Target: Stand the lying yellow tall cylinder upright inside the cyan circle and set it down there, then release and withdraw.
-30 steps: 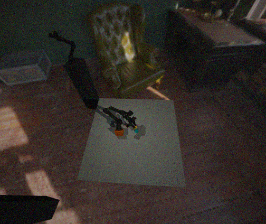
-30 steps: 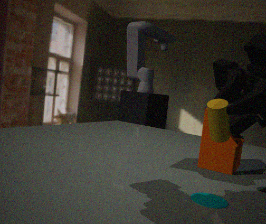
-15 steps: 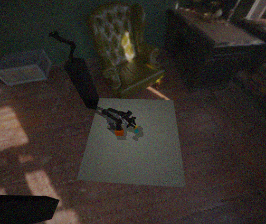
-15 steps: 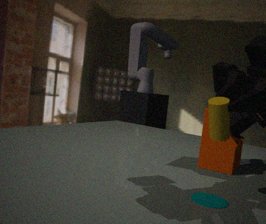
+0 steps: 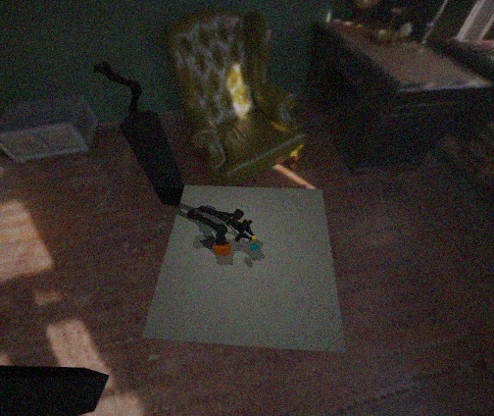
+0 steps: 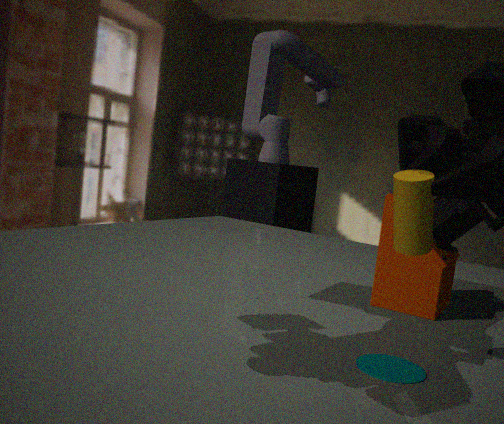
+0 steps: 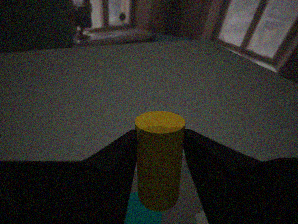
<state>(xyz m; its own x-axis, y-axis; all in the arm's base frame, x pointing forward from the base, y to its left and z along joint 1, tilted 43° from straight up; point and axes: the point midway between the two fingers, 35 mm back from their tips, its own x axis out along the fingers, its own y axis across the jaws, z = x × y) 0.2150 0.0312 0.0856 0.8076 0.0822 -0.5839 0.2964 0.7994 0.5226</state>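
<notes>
Above the tabletop [image 5: 265,304] [image 6: 120,300] [image 7: 75,100], the gripper [image 5: 248,236] [image 6: 435,215] [image 7: 159,136] is clamped on the upright yellow cylinder [image 5: 253,237] [image 6: 413,215] [image 7: 159,165], near the cyan circle [image 5: 254,246] [image 6: 391,368] [image 7: 140,212]. The robot arm's orange base [image 5: 222,248] [image 6: 410,280] stands nearby, apart from the circle, leaving the circle itself unobstructed.

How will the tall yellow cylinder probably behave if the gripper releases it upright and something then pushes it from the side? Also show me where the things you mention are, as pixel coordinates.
The tall yellow cylinder [image 5: 253,237] [image 6: 413,215] [image 7: 159,167] would probably tip before it slides, being clearly taller than wide. If it fell, its round side would likely let it roll. It seems stiff: its outline stays straight between the black gripper fingers.
</notes>
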